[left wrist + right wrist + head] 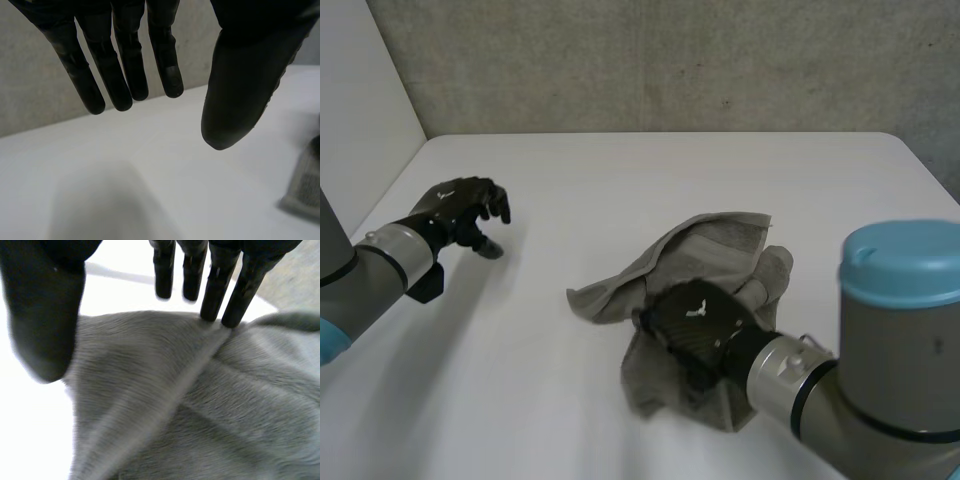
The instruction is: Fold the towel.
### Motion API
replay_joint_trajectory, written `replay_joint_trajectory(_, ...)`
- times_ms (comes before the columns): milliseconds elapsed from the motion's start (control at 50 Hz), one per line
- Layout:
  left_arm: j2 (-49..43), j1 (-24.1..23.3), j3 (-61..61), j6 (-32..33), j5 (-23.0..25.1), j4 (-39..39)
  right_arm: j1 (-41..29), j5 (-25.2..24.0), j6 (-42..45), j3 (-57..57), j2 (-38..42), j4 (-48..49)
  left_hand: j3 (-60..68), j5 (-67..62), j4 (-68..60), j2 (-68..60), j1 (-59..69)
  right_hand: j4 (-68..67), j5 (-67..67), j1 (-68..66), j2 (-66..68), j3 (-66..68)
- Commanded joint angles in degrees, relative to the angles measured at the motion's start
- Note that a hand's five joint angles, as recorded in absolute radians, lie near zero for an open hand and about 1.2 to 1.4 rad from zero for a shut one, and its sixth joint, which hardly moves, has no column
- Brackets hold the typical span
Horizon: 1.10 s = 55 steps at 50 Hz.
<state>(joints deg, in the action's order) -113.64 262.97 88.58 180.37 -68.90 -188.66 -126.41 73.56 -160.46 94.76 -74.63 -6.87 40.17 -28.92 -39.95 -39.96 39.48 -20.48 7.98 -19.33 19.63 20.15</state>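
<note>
A grey towel [712, 250] lies crumpled in a loose heap on the white table [620, 180], right of the middle. My right hand [694, 318] hovers over the heap's near part, palm down. In the right wrist view its fingers [216, 290] are straight, their tips above the towel [190, 405], and the thumb [44, 315] stands apart, so the hand is open. My left hand [463, 212] is well to the left of the towel, just above the bare table. Its fingers [120, 65] and thumb [240, 80] are spread and hold nothing. One towel edge [306, 192] lies beyond that thumb.
A grey wall [660, 60] runs behind the table's far edge. The table's left edge [390, 185] is close to my left forearm. Bare tabletop stretches between my left hand and the towel, and beyond the towel to the far edge.
</note>
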Motion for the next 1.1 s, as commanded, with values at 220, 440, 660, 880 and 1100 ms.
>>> replay_joint_trajectory(220, 0.08, -16.88, -6.57, -0.28, -0.01, -0.05, 21.89, -0.17, -2.57, -0.63, -8.69, -0.07, -8.77, 7.51, 8.54, 8.55, -8.07, 10.48, -7.98, 9.33, -9.63, -10.15)
replay_joint_trajectory(440, -10.46, -26.46, -15.62, 0.60, 4.02, -0.13, 26.13, -0.87, -1.79, 5.95, -8.60, -0.07, -9.94, 8.68, 9.71, 9.73, -9.24, 10.48, -7.98, 9.33, -9.63, -10.15)
replay_joint_trajectory(660, -7.92, -26.37, -11.67, 6.48, 21.62, 0.39, 30.78, -4.91, -1.43, 11.15, -10.27, 0.55, -10.11, 8.85, 9.88, 9.90, -9.42, 10.48, -7.98, 9.33, -9.63, -10.15)
replay_joint_trajectory(880, -7.74, -25.49, -9.47, 20.35, 23.11, 3.29, 32.45, -7.90, -1.95, 14.75, -11.94, 0.02, -9.44, 8.18, 9.21, 9.23, -8.74, 10.48, -7.98, 9.33, -9.63, -10.15)
replay_joint_trajectory(1100, -10.99, -25.67, -10.88, 34.07, 17.76, 4.53, 28.69, -8.25, -4.41, 19.94, -12.82, 0.02, -8.43, 7.17, 8.20, 8.22, -7.73, 10.48, -7.98, 9.33, -9.63, -10.15)
